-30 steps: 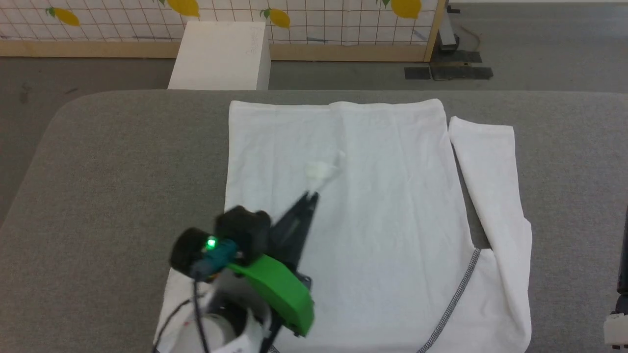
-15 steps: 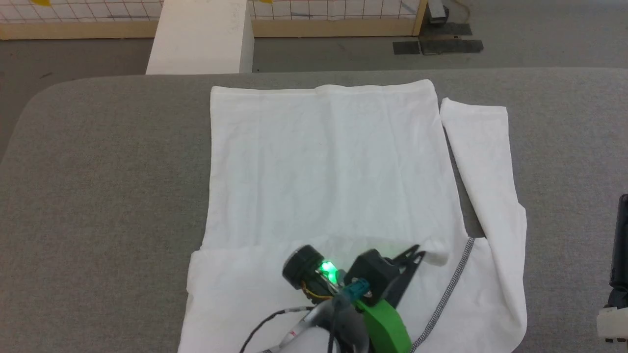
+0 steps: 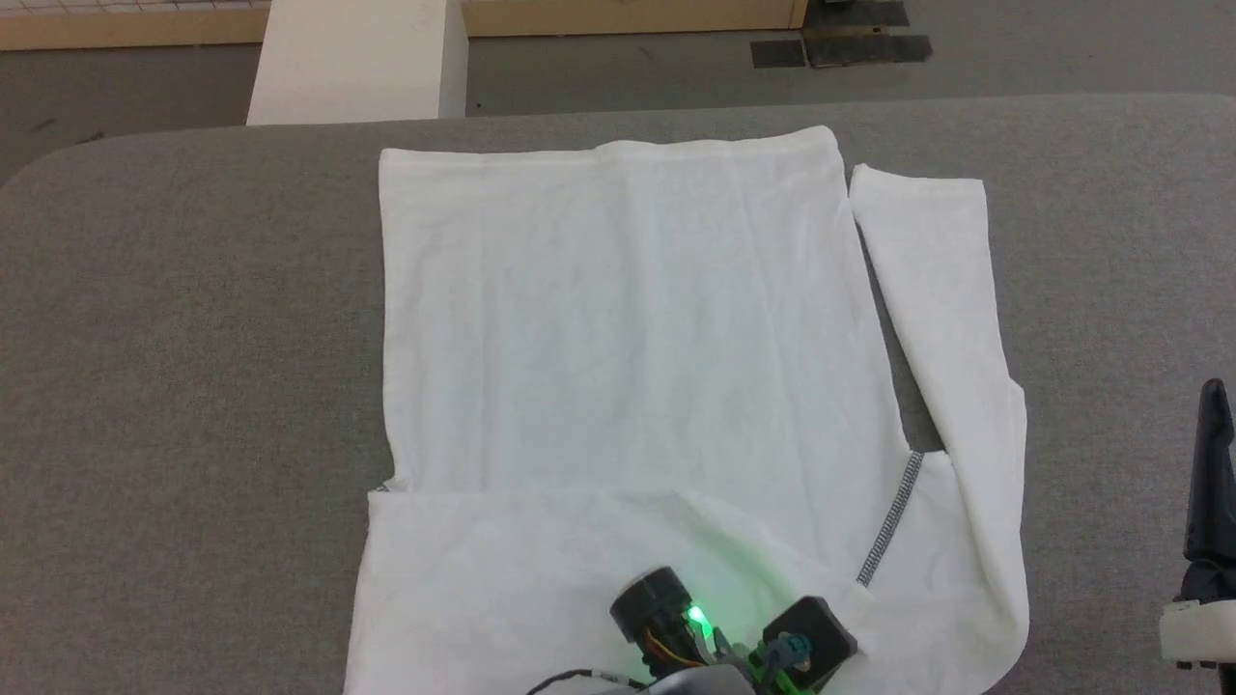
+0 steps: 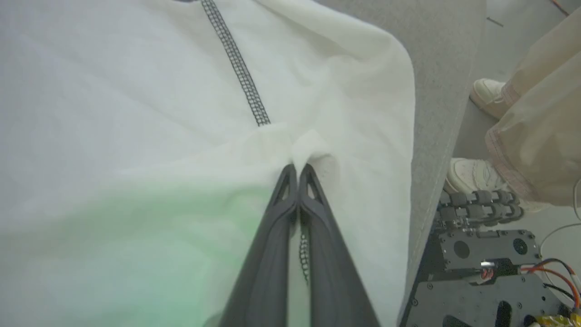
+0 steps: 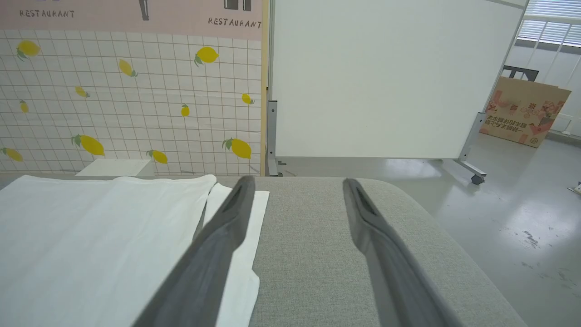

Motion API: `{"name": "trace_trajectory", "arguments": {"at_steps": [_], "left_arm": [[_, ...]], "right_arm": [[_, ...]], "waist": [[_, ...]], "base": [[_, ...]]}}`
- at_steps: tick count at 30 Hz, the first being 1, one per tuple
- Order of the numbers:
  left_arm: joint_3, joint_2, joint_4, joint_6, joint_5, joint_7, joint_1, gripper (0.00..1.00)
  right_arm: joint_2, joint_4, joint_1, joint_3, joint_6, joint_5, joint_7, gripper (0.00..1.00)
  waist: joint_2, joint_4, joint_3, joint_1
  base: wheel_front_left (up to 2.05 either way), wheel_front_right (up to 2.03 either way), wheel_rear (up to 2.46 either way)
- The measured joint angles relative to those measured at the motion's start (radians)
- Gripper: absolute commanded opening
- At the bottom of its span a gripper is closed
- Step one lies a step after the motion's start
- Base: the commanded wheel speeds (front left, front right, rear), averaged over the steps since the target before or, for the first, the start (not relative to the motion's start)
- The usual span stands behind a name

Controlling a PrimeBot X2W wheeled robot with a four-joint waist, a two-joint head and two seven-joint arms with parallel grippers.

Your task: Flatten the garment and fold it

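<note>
Spread flat over the grey padded table (image 3: pixel 193 338): white long-sleeved shirt (image 3: pixel 628 319). Pinched between the pressed-together jaws of the left gripper (image 4: pixel 297 168): a bunched fold, zigzag seam (image 4: pixel 236 63) ending just beyond the tips. Right gripper (image 5: pixel 298 181): jaws spread wide, bare table between, sleeve (image 5: pixel 245 218) beside one finger.

The word "RESTAURANT" stands twice on the pink strip (image 5: pixel 113 18) at the top of the lemon wall (image 5: pixel 136 113) — once at the left, once further right. The brown box (image 5: pixel 522 111) has red print — too small to read.
</note>
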Motion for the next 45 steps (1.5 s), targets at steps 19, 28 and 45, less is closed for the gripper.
{"name": "trace_trajectory", "arguments": {"at_steps": [19,28,45], "left_arm": [[-0.090,-0.011,0.015,0.072,-0.236,0.074,-0.073,1.00],[0.012,-0.008,-0.113,0.103,-0.384,0.054,-0.115,1.00],[0.483,0.293,-0.437,0.351,-0.400,-0.369,0.123,1.00]], "right_arm": [[0.000,0.013,-0.020,0.006,0.000,0.000,0.000,1.00],[0.000,0.028,-0.020,-0.005,0.000,0.000,0.000,1.00],[0.000,0.038,-0.019,0.016,0.000,0.000,-0.006,1.00]], "waist": [[0.0000,-0.003,0.018,0.0000],[0.0000,0.029,-0.015,0.0000],[0.0000,0.048,-0.049,0.0000]], "base": [[0.00,0.00,0.00],[0.00,0.00,0.00],[0.00,0.00,0.00]]}}
